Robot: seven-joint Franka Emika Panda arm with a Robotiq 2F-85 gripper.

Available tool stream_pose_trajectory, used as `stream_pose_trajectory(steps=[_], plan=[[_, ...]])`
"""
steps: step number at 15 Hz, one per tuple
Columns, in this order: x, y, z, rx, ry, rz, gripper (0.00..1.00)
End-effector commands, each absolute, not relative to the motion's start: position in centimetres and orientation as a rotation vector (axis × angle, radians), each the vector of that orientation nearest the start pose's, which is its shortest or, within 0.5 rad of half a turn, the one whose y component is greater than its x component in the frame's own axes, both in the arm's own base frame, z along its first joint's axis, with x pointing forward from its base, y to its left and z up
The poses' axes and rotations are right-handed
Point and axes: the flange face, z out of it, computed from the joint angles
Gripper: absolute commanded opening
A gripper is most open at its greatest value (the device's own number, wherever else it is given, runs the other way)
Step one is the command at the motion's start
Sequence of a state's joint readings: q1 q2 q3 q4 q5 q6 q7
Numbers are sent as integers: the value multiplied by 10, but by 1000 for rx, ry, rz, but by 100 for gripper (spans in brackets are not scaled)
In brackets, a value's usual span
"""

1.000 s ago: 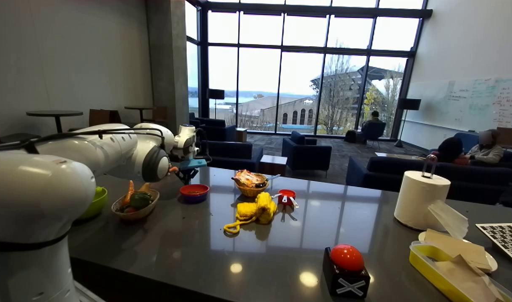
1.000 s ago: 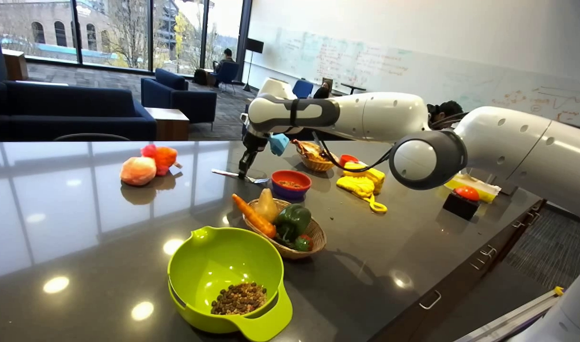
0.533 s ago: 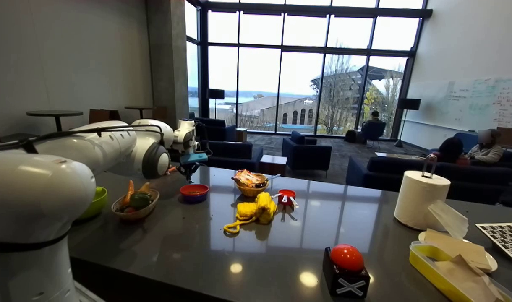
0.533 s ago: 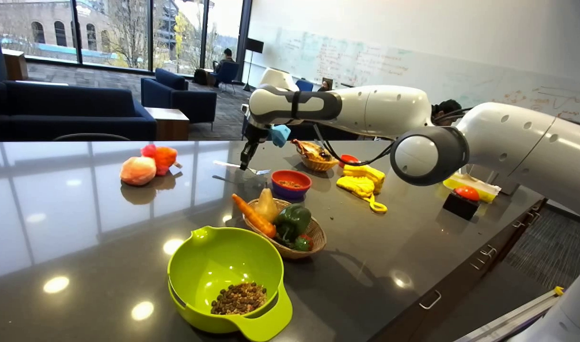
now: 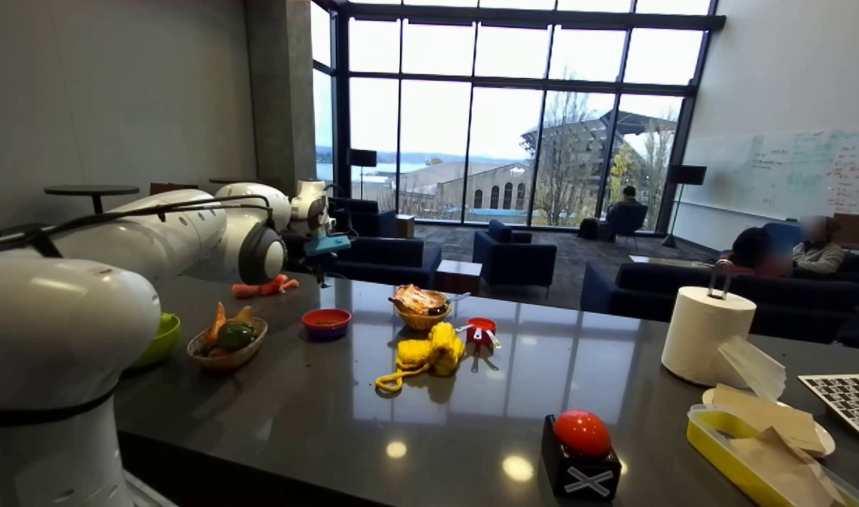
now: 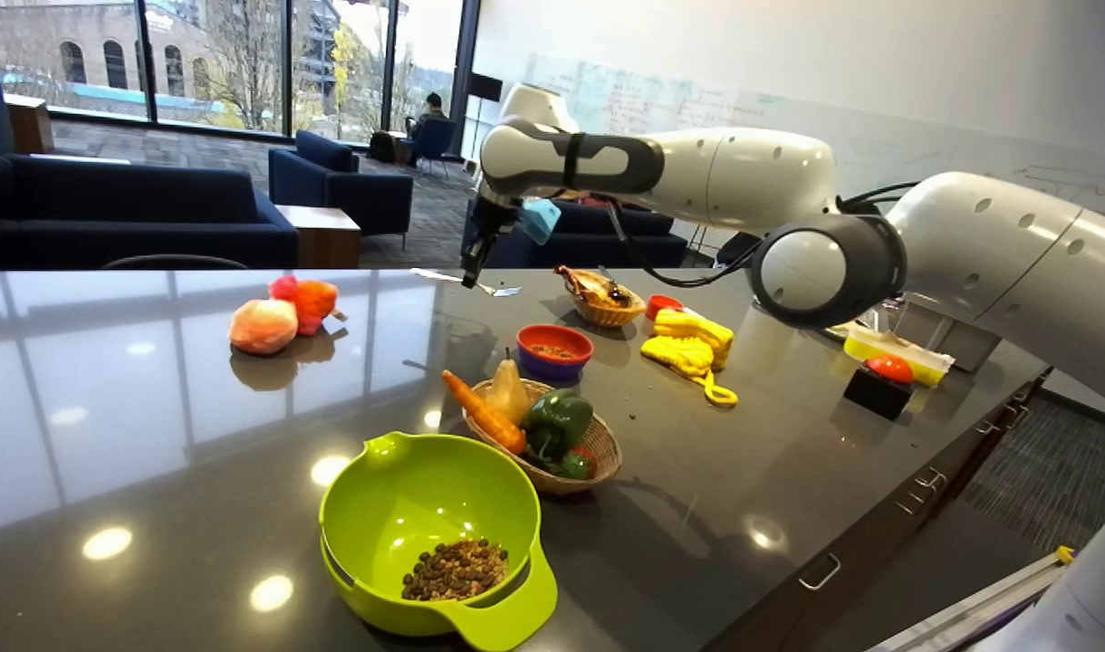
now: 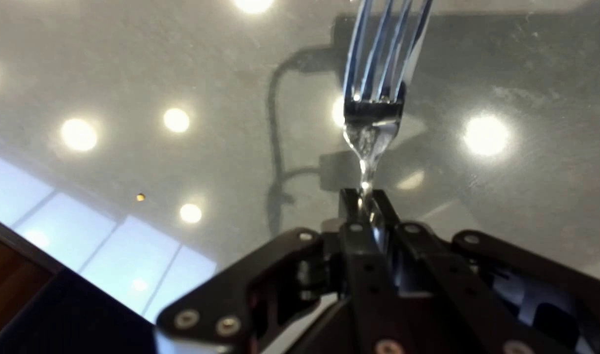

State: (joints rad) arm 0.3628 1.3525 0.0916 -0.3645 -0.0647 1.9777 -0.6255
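In the wrist view my gripper is shut on a silver fork, pinched at its narrow neck. The tines point away from the fingers, toward the top of that view. Seen from outside, the gripper holds the fork roughly level above the dark counter, near its far edge. Most of the handle is hidden by the fingers in the wrist view. Closest below stands a red and purple bowl with small bits inside. In an exterior view the gripper is small and dark, and the fork is hard to make out.
A basket of toy vegetables and a green bowl with brown bits stand nearer the camera. Round about are a food basket, a yellow knitted piece, peach and orange toys, a red button and a paper roll.
My gripper has risen from the counter with the fork in it, shifting only slightly sideways. The rest of the arm has lifted too. Objects on the counter stand where they were.
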Motion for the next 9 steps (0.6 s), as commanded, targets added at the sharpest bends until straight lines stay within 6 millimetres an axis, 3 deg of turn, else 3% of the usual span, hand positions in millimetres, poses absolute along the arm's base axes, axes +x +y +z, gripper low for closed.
stream_pose_trajectory(steps=[1,9], plan=[[776,298,305,-2781,-1451,-446,2],[794,245,357,-2845,-1256,-529,2]])
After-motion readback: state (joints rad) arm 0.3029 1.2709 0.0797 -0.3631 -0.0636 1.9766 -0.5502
